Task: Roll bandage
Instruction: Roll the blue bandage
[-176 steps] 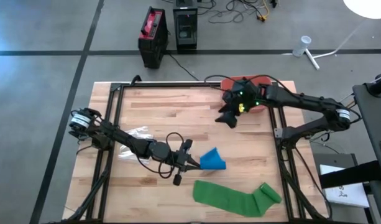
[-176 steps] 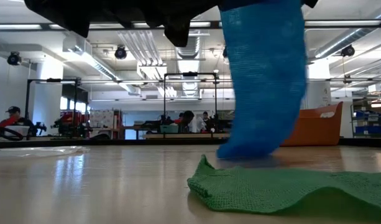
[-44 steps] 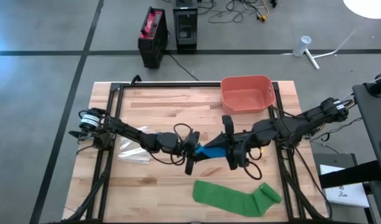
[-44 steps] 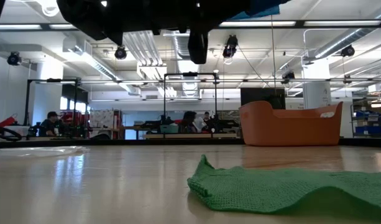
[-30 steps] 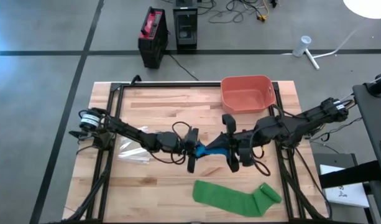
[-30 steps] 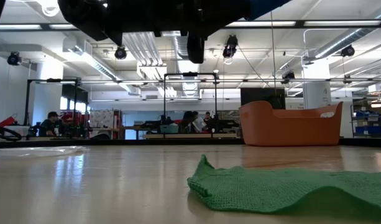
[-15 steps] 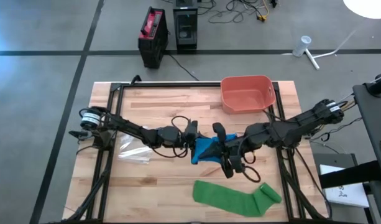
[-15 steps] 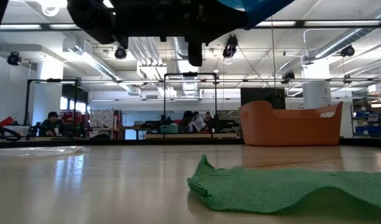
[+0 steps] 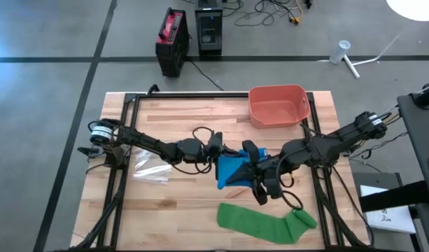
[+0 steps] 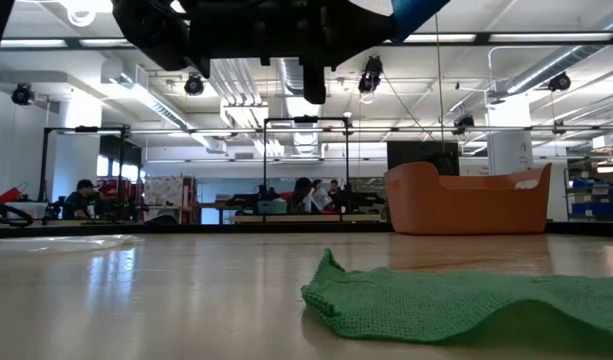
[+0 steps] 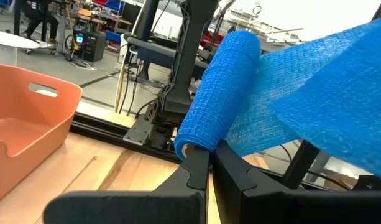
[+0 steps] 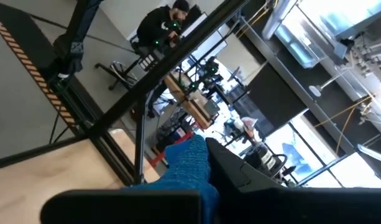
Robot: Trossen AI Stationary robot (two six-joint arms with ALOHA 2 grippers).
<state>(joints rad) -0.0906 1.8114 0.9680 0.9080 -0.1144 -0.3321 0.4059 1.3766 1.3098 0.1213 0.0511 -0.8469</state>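
A blue bandage [image 9: 232, 169] hangs in the air over the table's middle, partly rolled: a tight roll [image 11: 218, 93] with a loose strip [image 11: 327, 93] running off it. My left gripper [image 9: 217, 154] is shut on the roll's end, and my right gripper [image 9: 255, 168] is shut on the strip's other end. In the low view only a blue corner [image 10: 418, 10] shows at the top. A green bandage [image 9: 266, 222] lies flat near the table's front edge, its right end loosely rolled. My left gripper pinches the lower end of the blue roll [image 11: 193, 148] between its two fingers [image 11: 199, 171]. The roll slants up and away from the fingers, clear of the table. My right gripper pinches the strip's free end [image 12: 193, 163] against its finger [image 12: 240, 177]. That finger hides most of the contact. The cloth is lifted clear.
An orange bin [image 9: 277, 105] stands at the table's far right. A clear plastic wrapper [image 9: 150, 168] lies left of centre, under the left arm. The green bandage [image 10: 456, 305] is just in front of the hanging blue one.
My left gripper has gone toward the table's far edge, and my right gripper toward the near edge and a little left. The blue bandage between them, a narrow band a second ago, now spreads into a wider sheet, still lifted clear.
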